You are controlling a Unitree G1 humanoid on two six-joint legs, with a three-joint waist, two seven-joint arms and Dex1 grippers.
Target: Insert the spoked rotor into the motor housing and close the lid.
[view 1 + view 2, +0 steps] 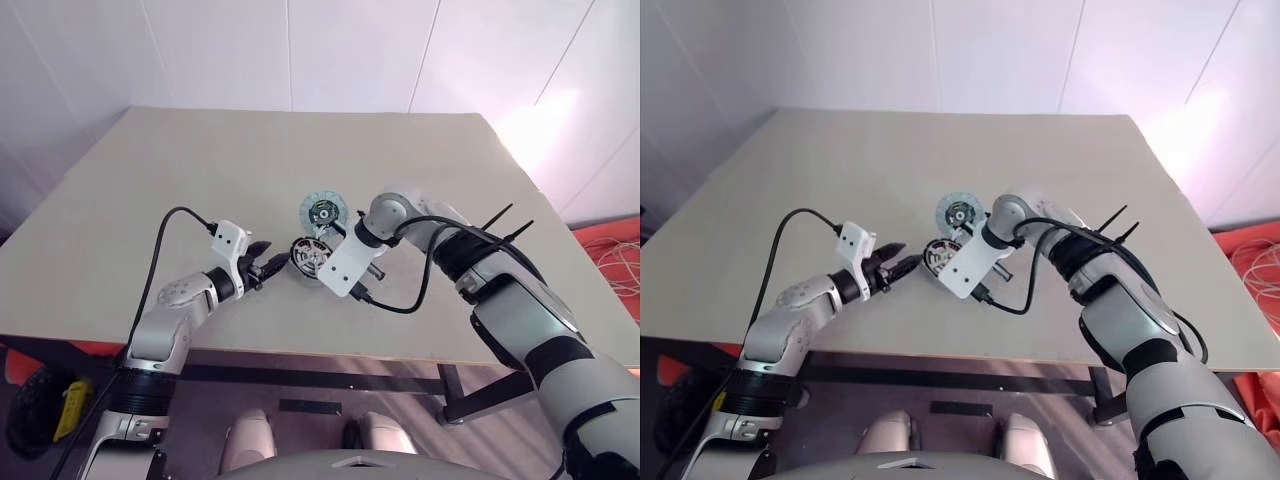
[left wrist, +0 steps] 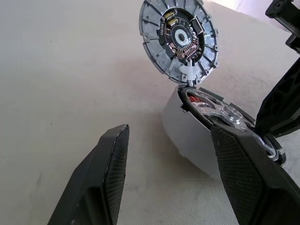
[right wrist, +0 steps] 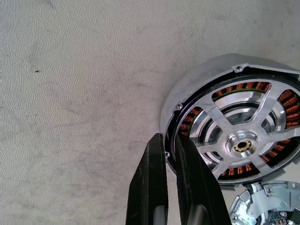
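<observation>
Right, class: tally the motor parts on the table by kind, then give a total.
Rotor: 1
Housing: 1
Lid: 1
Total: 3

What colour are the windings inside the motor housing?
Reddish copper windings, clearest in the right wrist view.

My arms are silver-grey with black joint bands — a white camera block and looping black cable at each wrist; each hand (image 1: 268, 266) (image 3: 171, 154) has textured black fingers.
</observation>
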